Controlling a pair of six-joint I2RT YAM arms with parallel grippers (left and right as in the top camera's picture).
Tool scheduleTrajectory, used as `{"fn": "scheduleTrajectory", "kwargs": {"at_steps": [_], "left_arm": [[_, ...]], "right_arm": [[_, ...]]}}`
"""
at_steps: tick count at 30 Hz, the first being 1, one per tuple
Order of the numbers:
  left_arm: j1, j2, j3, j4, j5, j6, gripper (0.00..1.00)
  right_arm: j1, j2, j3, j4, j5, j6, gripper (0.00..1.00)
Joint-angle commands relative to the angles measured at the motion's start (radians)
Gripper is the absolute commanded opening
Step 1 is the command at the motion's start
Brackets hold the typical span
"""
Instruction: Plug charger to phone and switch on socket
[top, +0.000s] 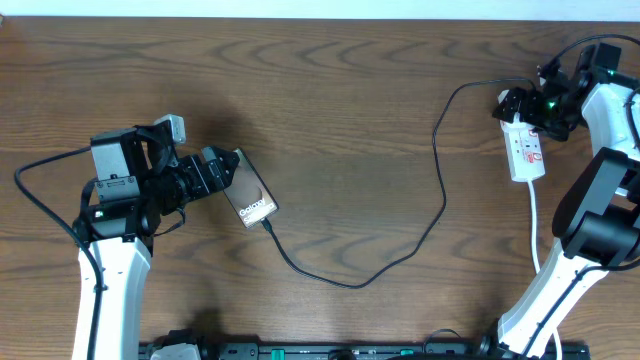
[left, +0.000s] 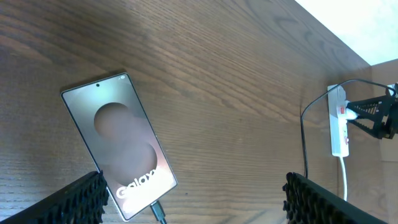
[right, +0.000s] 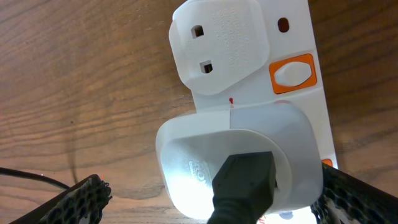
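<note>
Wood table (top: 330, 100), right gripper (right: 217, 196) hovers jaws-apart over the socket (right: 230, 62), orange switch (right: 292, 73) just ahead, strip running lengthwise away from them; left gripper (left: 199, 199), also spread, is way off.

Robot test bench, lab-type room. A dark wood-grain table (top: 330, 90) has two white-and-black robot arms rising from its near edge, a left arm (top: 110, 290) and a right arm (top: 560, 280), and a black rail (top: 350, 352) strung with cabling runs along that same edge. On the table sits a staged set: phone (top: 250, 195), black charger cable (top: 440, 190) and white socket strip (top: 525, 150) — past the table's far edge, plain white wall (left: 373, 25).
</note>
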Motion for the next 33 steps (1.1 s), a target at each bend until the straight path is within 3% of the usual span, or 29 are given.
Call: {"fn": "scheduleTrajectory", "kwargs": {"at_steps": [1, 33], "left_arm": [[0.0, -0.003, 0.0, 0.0, 0.002, 0.017, 0.89], [0.0, -0.003, 0.0, 0.001, 0.001, 0.018, 0.89]], "right_arm": [[0.012, 0.005, 0.032, -0.005, -0.035, 0.004, 0.99], [0.009, 0.005, 0.032, -0.033, 0.019, -0.018, 0.99]]}}
